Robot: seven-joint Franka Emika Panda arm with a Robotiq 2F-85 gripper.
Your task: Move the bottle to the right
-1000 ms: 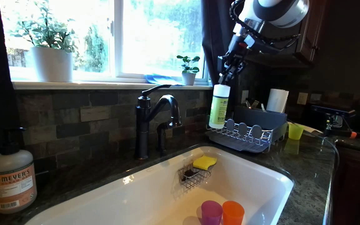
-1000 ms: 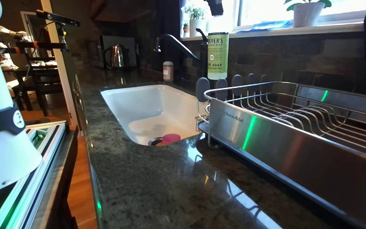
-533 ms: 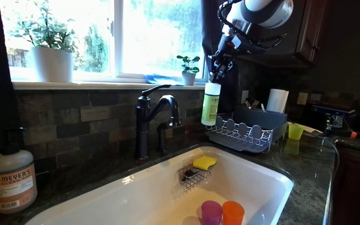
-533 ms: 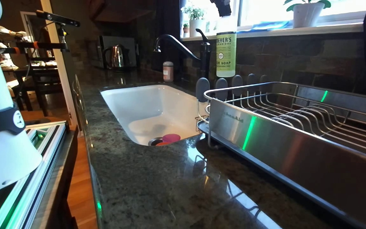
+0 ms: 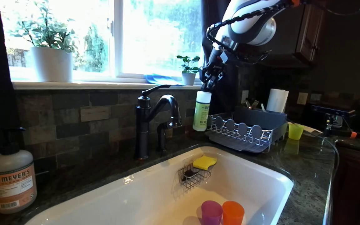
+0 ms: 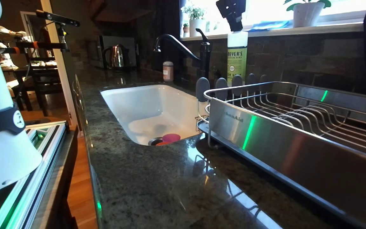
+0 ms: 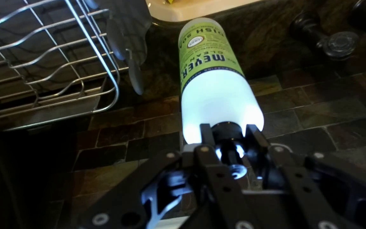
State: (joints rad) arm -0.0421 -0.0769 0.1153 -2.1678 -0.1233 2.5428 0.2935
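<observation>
- Your tool (image 7: 229, 129) grips the green-and-white bottle (image 5: 202, 114) by its dark neck, clamped on it from both sides.
- White end up, the bottle leans slightly in an exterior view, between the black faucet (image 5: 142, 131) and the metal dish rack (image 5: 261, 118) and just beside the rack.
- You cannot tell whether its base touches the dark stone worktop (image 6: 138, 184); grey-padded prongs (image 6: 237, 85) of the rack hide part of it in an exterior view.
- In the white sink (image 5: 130, 200) below, a purple cup (image 5: 212, 212) and an orange cup (image 5: 233, 212) stand side by side, while a yellow sponge (image 5: 205, 162) rests on a wire caddy (image 5: 195, 182) at the sink's wall.
- Across the faucet from your bottle, well apart, a pump bottle with an orange label (image 5: 12, 184) stands on the worktop.
- A yellow-green cup (image 5: 295, 132) stands near the rack; potted plants (image 5: 52, 64) line the windowsill (image 5: 105, 85).
</observation>
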